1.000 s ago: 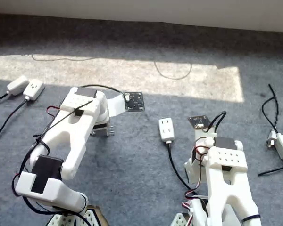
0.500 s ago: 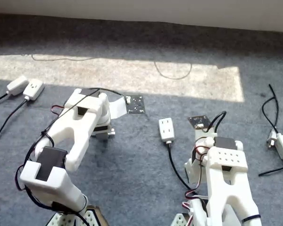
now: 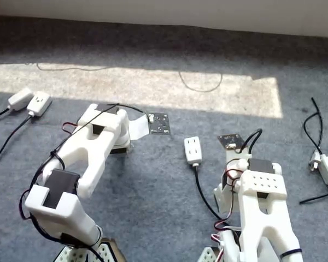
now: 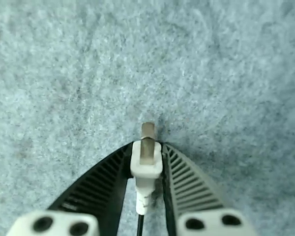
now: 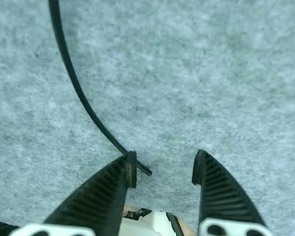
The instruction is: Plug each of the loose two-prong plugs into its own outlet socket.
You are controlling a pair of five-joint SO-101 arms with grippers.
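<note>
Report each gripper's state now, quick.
Left gripper: closed on the white two-prong plug.
Right gripper: open, holding nothing; a black cable lies by one of its fingers.

The right tool (image 5: 165, 164) hangs over grey carpet (image 5: 211, 64) with its two black ribbed fingers (image 5: 110, 191) spread wide apart and nothing between them. A thin black cable (image 5: 73, 78) lies on the carpet and runs in a gentle curve towards the tool. It passes right by the tip of one finger, and its visible run stops just inside the gap, well apart from the other finger.
</note>
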